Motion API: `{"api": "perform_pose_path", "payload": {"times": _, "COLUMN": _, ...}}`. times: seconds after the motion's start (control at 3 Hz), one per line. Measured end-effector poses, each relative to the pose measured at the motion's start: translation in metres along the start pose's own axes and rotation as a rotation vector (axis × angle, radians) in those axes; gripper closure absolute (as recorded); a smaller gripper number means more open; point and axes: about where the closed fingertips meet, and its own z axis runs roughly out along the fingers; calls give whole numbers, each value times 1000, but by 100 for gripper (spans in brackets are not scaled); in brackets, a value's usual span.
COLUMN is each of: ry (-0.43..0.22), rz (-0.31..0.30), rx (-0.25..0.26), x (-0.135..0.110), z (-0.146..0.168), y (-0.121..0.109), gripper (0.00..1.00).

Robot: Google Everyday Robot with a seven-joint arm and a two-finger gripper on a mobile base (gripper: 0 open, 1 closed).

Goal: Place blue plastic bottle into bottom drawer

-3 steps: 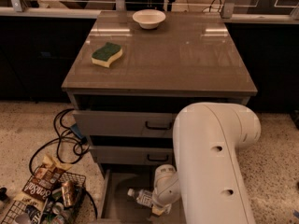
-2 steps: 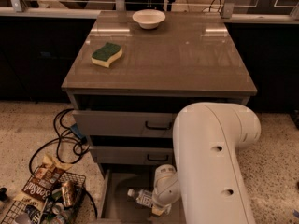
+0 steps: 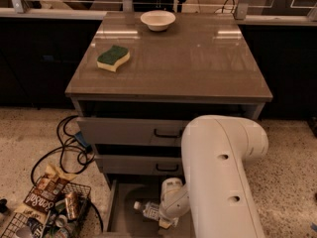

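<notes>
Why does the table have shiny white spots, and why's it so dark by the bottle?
Camera view: light bounces off the glossy table as pale glare streaks; the bottom drawer lies in shadow, where the gripper sits by the blue plastic bottle.

Cabinet top (image 3: 198,58): white bowl (image 3: 157,20) at back edge, green-yellow sponge (image 3: 113,57) front left, well apart. Two drawer fronts (image 3: 129,131) with black handles. Floor, left: black cables (image 3: 74,150); wire basket (image 3: 81,188) holding cans (image 3: 72,205) and a snack bag (image 3: 43,192). Gripper (image 3: 167,221) low, beneath the fronts.

Gripper (image 3: 162,218) low beneath white arm (image 3: 223,177)
</notes>
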Motion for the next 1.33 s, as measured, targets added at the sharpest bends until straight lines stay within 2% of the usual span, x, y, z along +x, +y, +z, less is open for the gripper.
{"api": "perform_pose_path", "payload": {"times": 0.67, "ry": 44, "rz": -18, "rx": -14, "x": 5, "z": 50, "y": -1, "gripper": 100}}
{"api": "perform_pose_path", "payload": {"times": 1.0, "ry": 71, "rz": -1, "rx": -25, "x": 7, "z": 77, "y": 0, "gripper": 96}}
{"api": "perform_pose_path", "payload": {"times": 1.33, "ry": 71, "rz": -3, "rx": -26, "x": 7, "z": 76, "y": 1, "gripper": 74}}
